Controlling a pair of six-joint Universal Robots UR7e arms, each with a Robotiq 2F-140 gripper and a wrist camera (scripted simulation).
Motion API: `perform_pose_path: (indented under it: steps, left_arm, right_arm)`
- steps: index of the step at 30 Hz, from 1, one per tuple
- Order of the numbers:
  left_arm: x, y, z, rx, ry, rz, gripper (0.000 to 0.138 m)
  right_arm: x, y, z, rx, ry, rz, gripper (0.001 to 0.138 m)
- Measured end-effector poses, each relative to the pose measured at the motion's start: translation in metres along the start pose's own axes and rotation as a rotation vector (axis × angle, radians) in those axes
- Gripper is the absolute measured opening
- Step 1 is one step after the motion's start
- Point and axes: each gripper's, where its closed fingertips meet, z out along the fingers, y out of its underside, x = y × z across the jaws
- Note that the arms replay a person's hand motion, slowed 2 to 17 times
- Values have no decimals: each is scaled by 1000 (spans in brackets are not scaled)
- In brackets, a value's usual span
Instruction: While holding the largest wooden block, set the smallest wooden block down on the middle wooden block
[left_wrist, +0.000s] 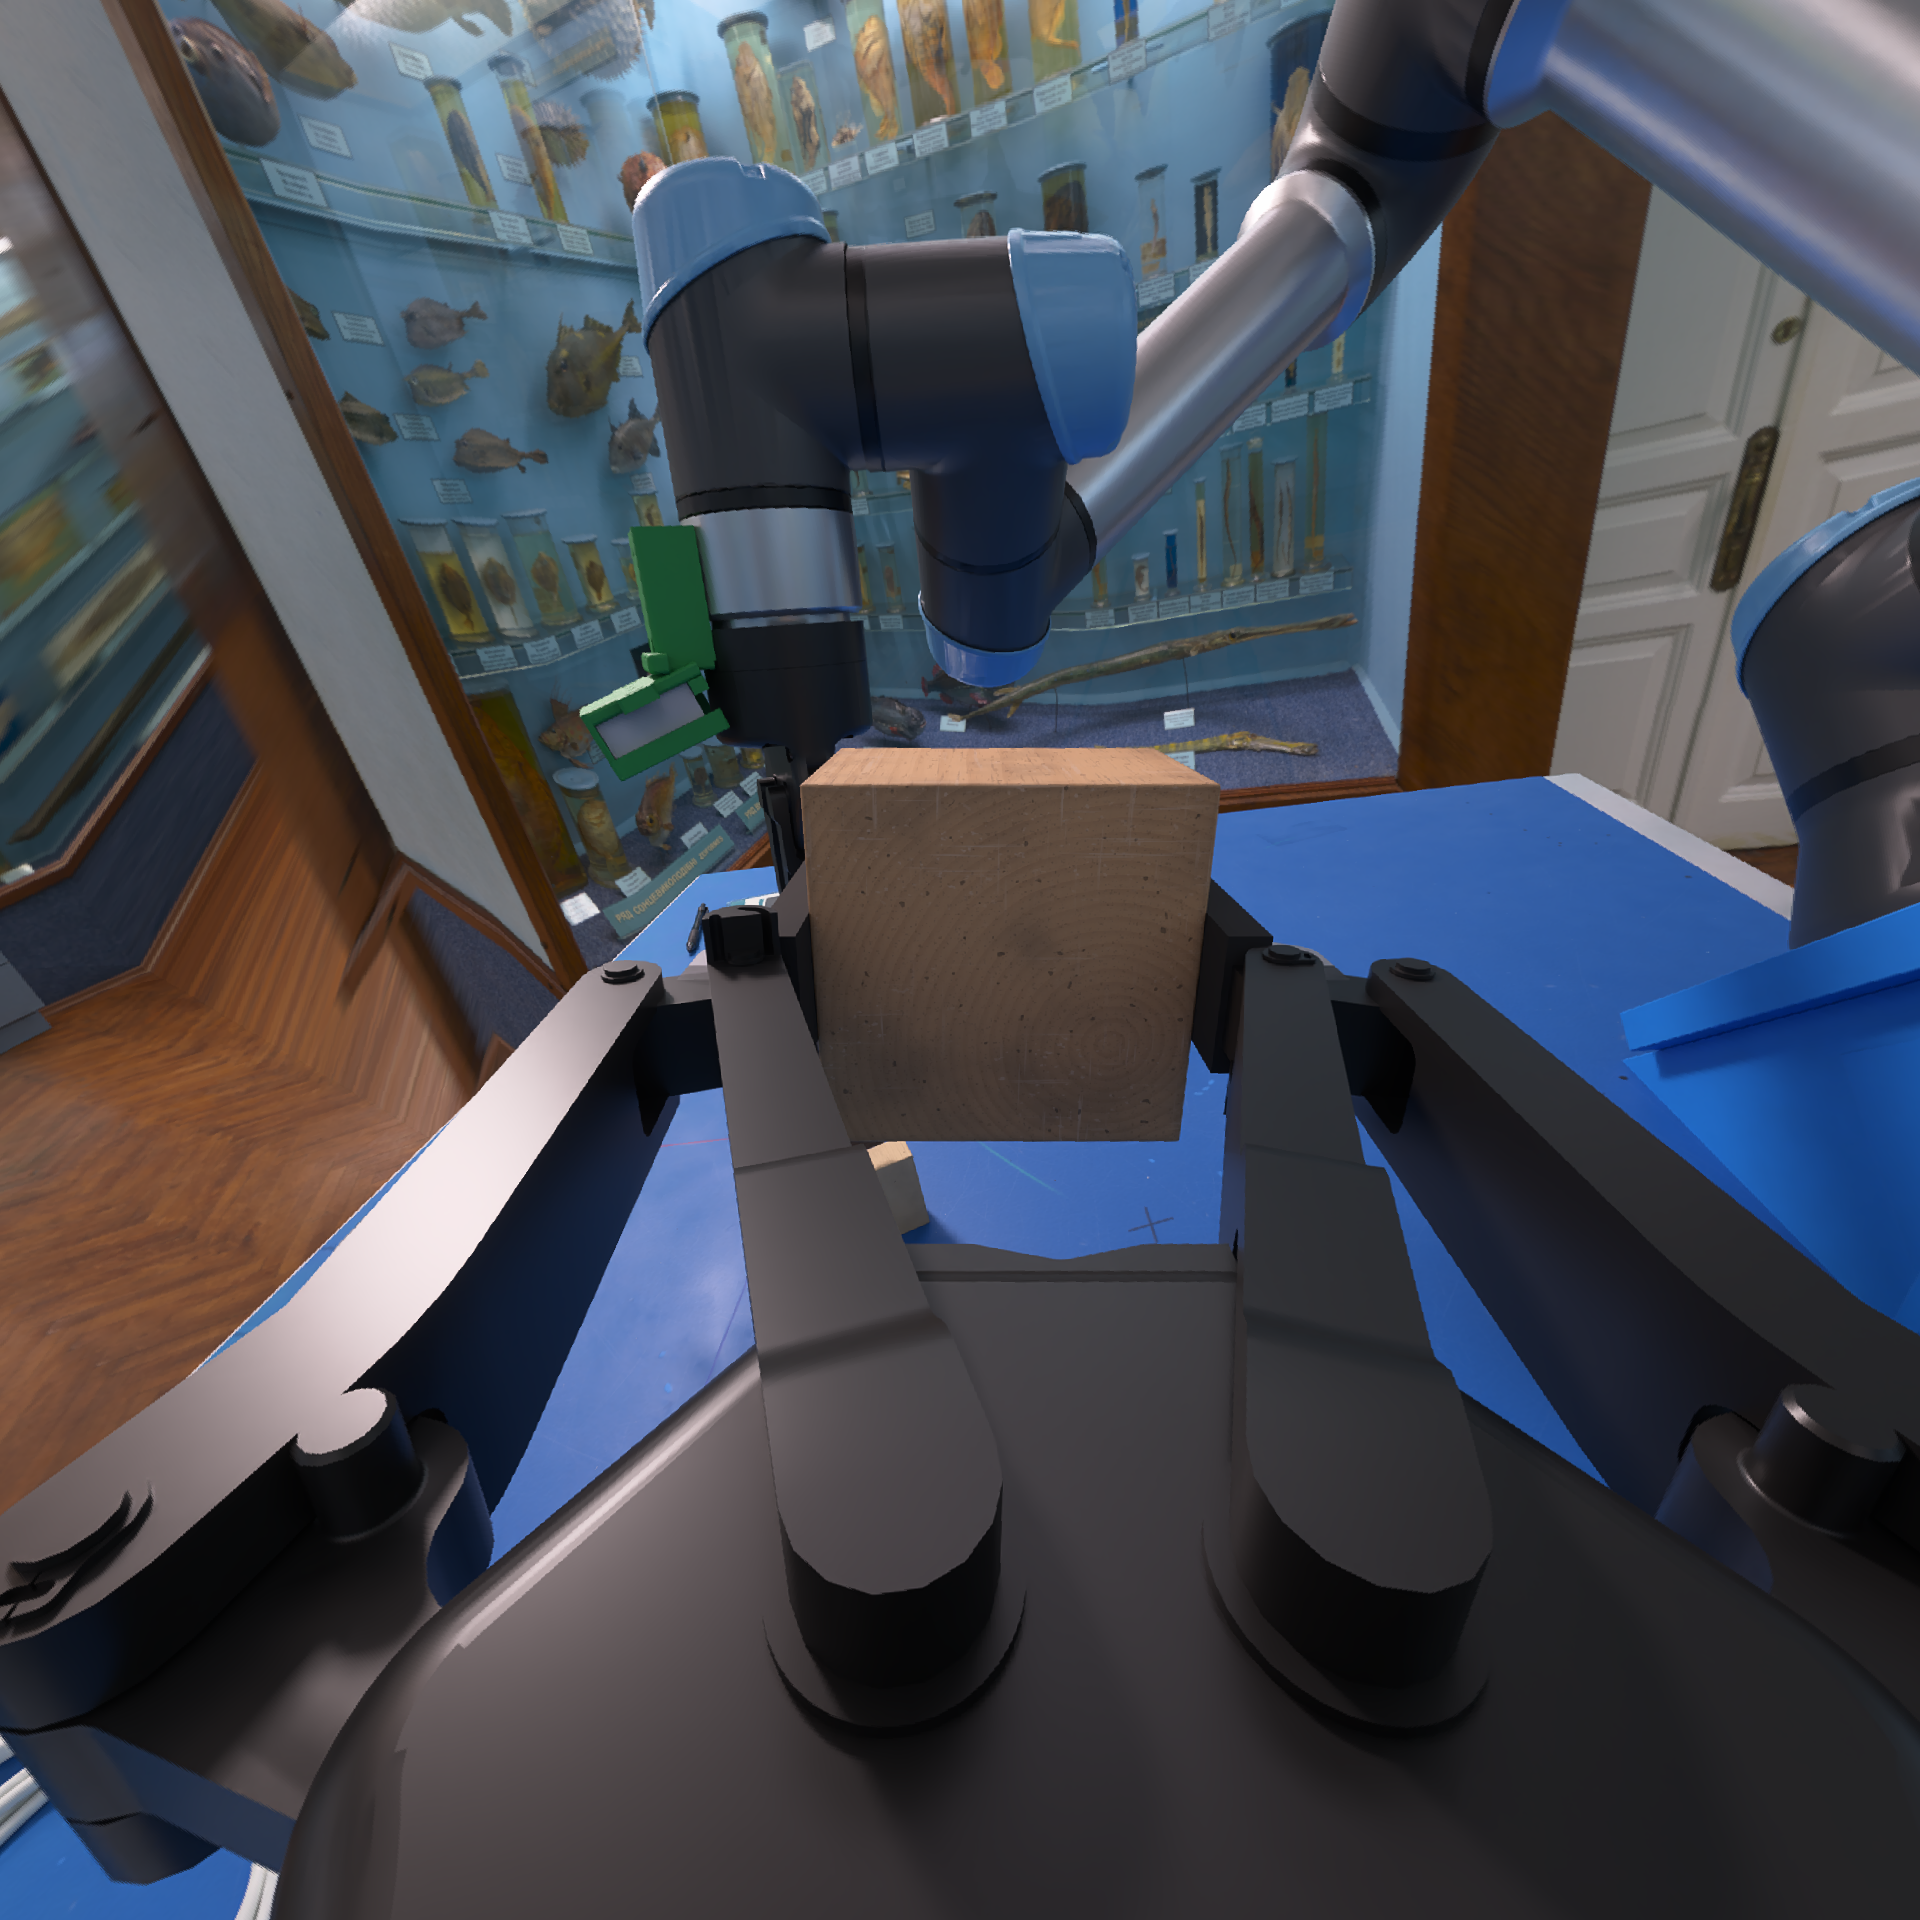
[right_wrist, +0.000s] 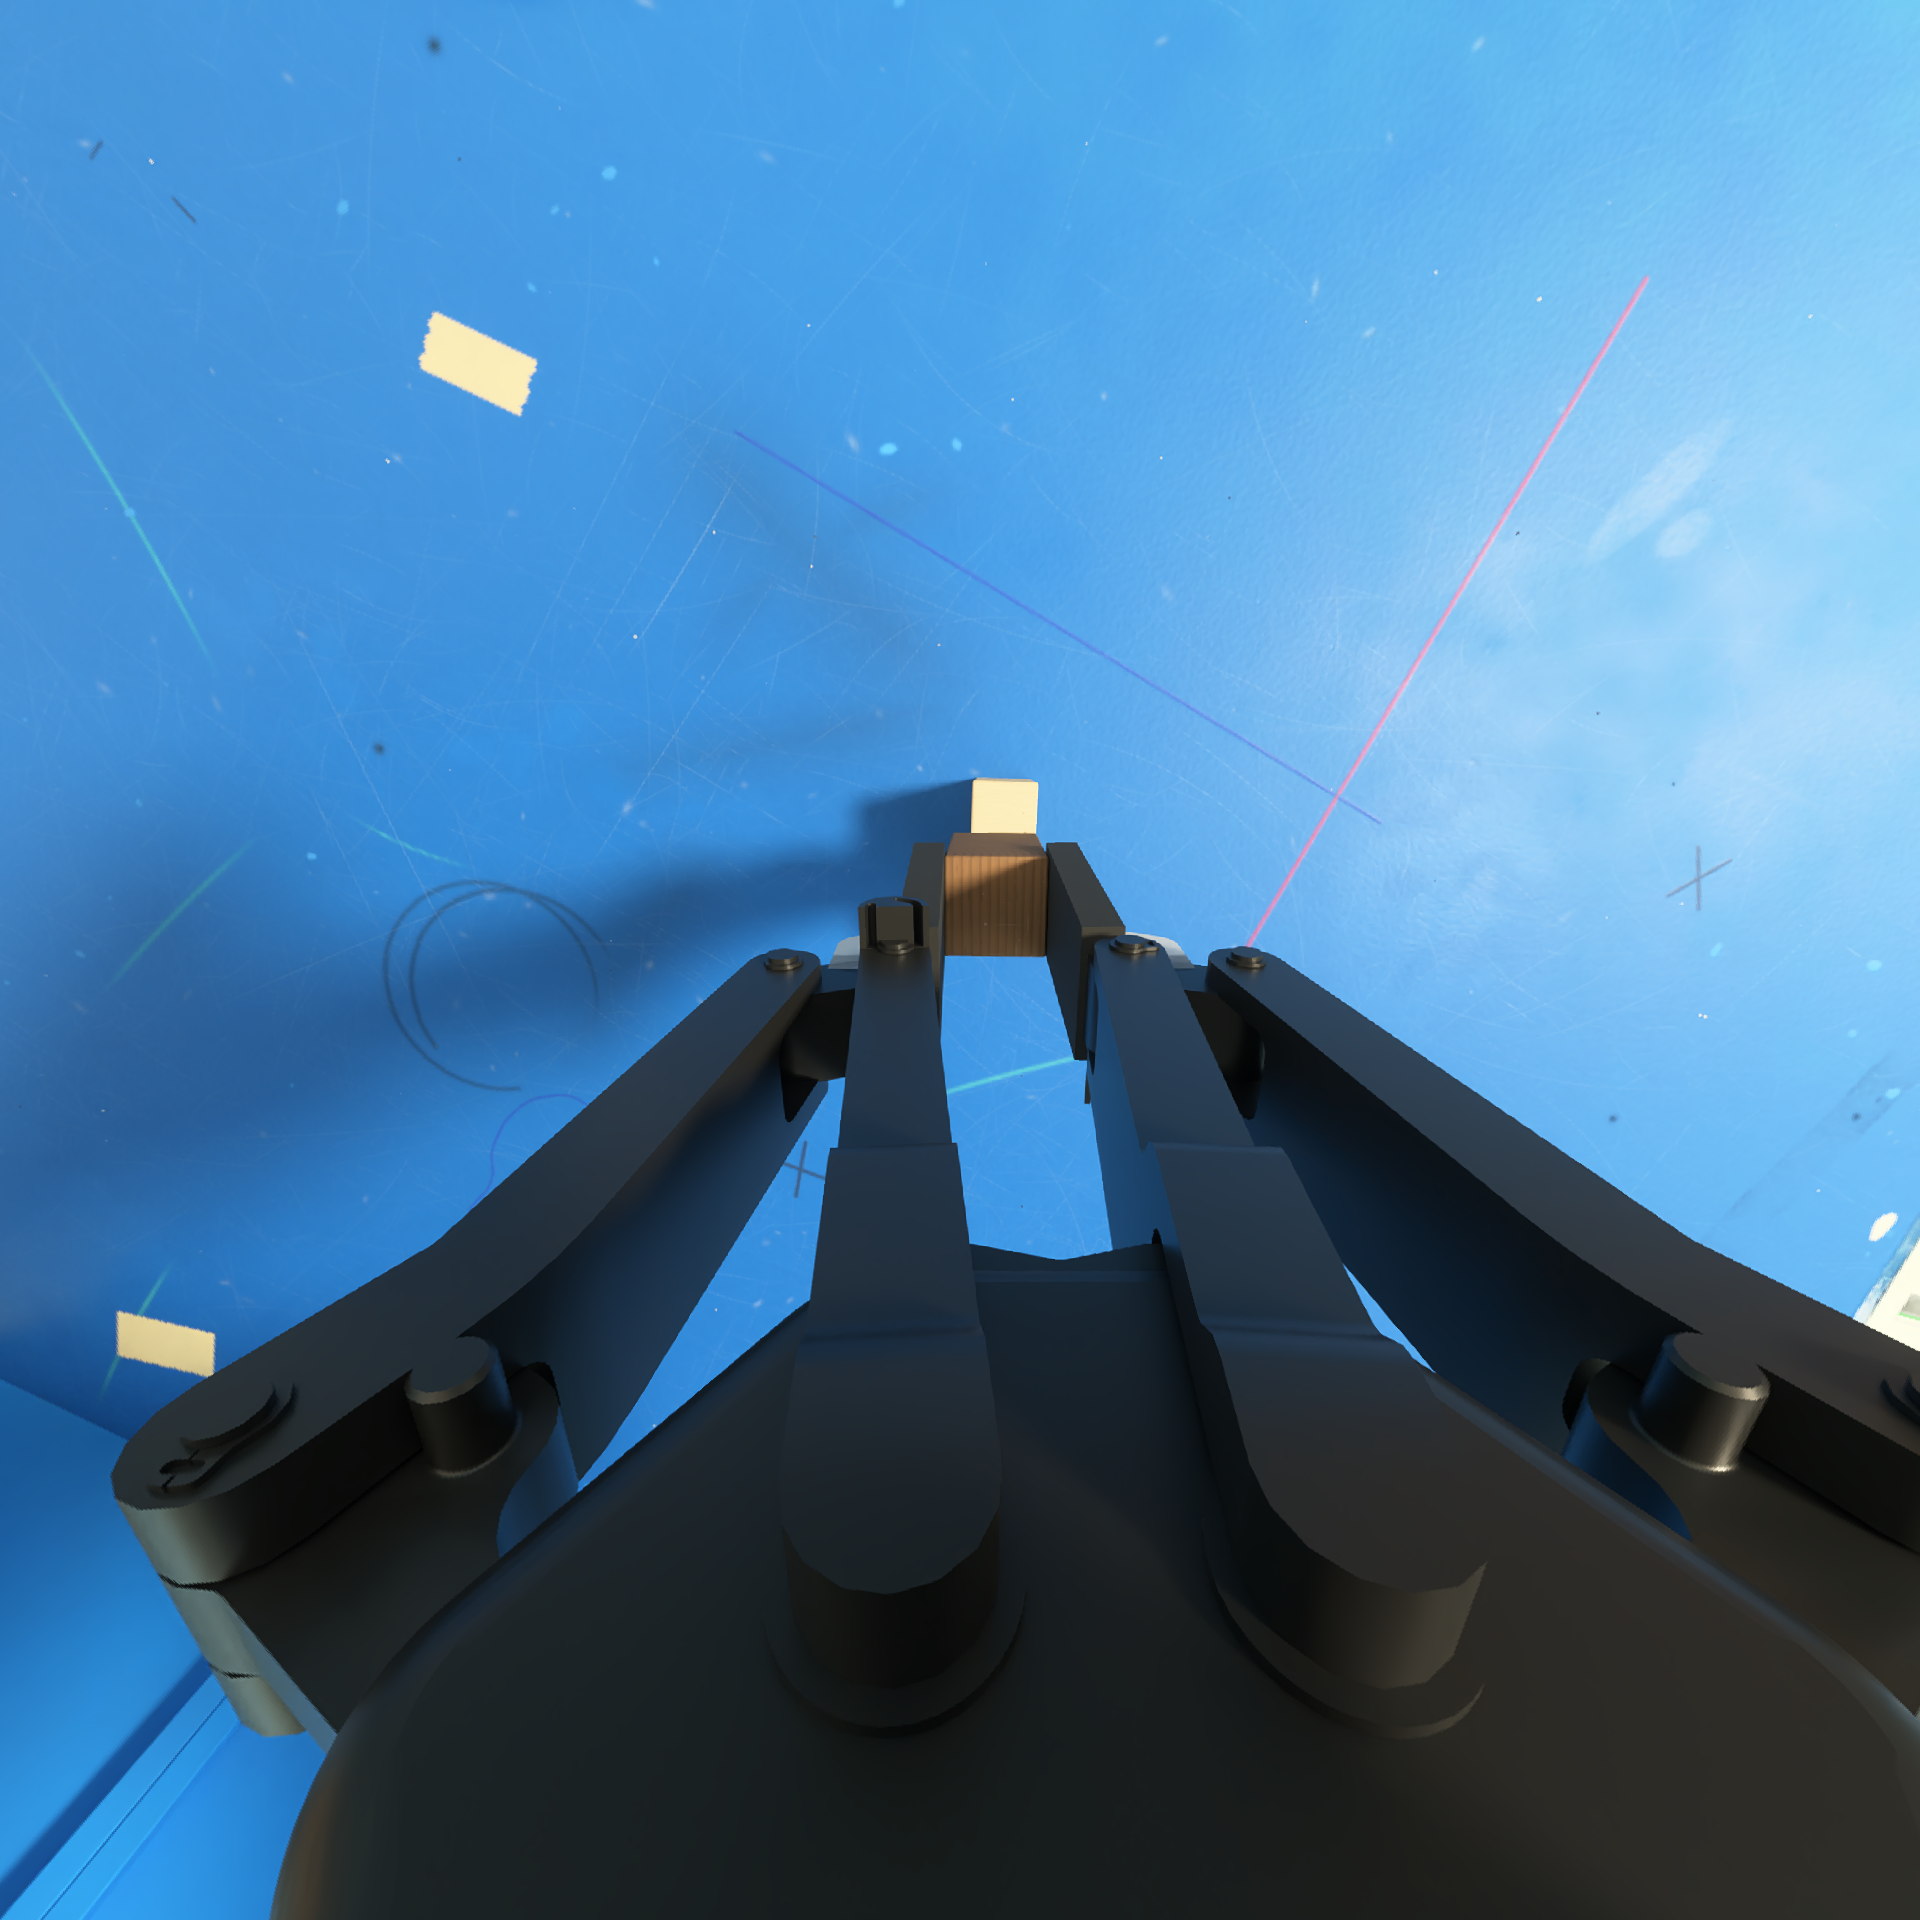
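In the left wrist view my left gripper (left_wrist: 1010, 961) is shut on the largest wooden block (left_wrist: 997, 873) and holds it above the blue table (left_wrist: 1455, 883). A pale wooden block (left_wrist: 902, 1184) lies on the table below it, partly hidden by my left finger. The right arm (left_wrist: 862, 395) hangs behind the big block, which hides its gripper. In the right wrist view my right gripper (right_wrist: 995, 891) points down and is shut on the smallest wooden block (right_wrist: 994, 914). A pale block (right_wrist: 1004, 805) on the table shows just beyond it.
Two pale tape strips (right_wrist: 478, 362) (right_wrist: 166, 1342) lie flat on the table (right_wrist: 1351, 468). A raised blue panel (left_wrist: 1766, 997) and an arm base (left_wrist: 1829, 727) stand at the right. The table's far edge (left_wrist: 1662, 831) faces a glass display cabinet.
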Motion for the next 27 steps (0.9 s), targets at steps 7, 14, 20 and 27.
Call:
perform_pose_path:
  steps: [7, 14, 20, 27]
  left_arm:
    - [-1, -2, -3, 5, -4, 2, 75]
    - [0, -1, 0, -2, 1, 1, 75]
    - [2, 1, 4, -12, 8, 0, 75]
    - [3, 1, 6, -14, 13, 2, 75]
  right_arm:
    - [1, 2, 6, -6, 0, 7, 26]
    - [2, 3, 10, -6, -3, 14, 26]
    - [3, 2, 14, -6, -7, 20, 26]
    - [3, 1, 16, -3, -2, 25, 26]
